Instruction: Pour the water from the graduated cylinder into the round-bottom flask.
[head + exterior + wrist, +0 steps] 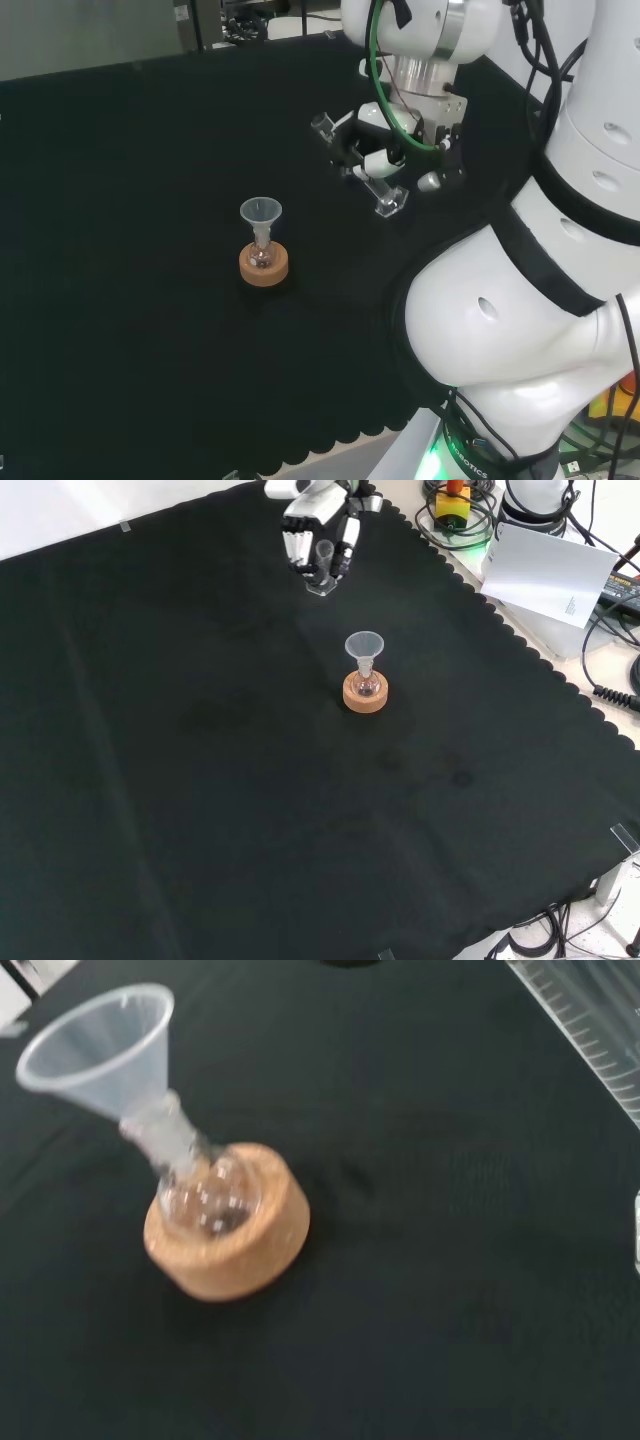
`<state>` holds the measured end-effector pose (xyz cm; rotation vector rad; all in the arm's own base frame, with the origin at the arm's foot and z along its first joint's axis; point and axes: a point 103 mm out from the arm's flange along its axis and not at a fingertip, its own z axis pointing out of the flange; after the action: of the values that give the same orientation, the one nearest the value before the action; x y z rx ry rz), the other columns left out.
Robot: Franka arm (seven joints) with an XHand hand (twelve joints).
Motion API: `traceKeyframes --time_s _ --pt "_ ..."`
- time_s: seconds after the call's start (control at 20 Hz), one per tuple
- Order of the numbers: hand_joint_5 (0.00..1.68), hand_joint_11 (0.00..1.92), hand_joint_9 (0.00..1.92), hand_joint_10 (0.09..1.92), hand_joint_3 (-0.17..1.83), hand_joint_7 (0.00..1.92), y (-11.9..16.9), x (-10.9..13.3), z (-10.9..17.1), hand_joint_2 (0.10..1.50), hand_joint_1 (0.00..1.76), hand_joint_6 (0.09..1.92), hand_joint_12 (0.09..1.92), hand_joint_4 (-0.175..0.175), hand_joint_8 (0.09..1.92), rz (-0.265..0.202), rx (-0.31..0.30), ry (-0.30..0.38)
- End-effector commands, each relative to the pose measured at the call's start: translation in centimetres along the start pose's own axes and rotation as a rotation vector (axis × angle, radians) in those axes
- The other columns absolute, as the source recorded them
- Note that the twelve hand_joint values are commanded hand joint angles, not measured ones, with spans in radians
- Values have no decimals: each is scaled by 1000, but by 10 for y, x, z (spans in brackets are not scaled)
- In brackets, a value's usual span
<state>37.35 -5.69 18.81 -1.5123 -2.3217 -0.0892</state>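
The black and white robot hand (385, 160) has its fingers (296, 542) curled round the clear plastic graduated cylinder (357, 170), clamping it. In the head view the cylinder lies tilted within the grasp, its base plate low and toward the arm, its open mouth raised on the side away from the arm. In the wrist view its ribbed, marked wall (590, 1020) runs close beside the palm. Whether water stands inside cannot be told from these views.

Farther from the hand, well apart and lower on the black cloth-covered bench (180, 780), stands the small clear glass round-bottom flask (366, 683). It sits in a tan cork ring stand (364, 696) and carries a translucent plastic funnel (364, 646) in its neck. In the head view this group lies down and to the left of the hand; in the front view it lies nearer the camera than the hand.

Judged stage: cylinder grasped and lifted, approach to the funnel not yet made.

Risks:
- The cylinder is already tilted, so any further tip before its mouth reaches the funnel could spill water on the cloth.
- The funnel mouth is narrow, and a misaligned lip would send the stream outside it.
- Funnel and flask look light, so a knock from cylinder or fingers could topple them off the cork ring.
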Motion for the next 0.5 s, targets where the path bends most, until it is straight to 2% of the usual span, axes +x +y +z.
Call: traceKeyframes --time_s 0.05,0.5 --pt "966 1206 1397 139 -2 997 -16 14 13 1117 1260 1021 804 -175 1007 2 63 -20" --pt "968 1206 1399 132 -1 999 -8 29 21 1116 1261 1017 803 -175 1003 -12 218 -92"
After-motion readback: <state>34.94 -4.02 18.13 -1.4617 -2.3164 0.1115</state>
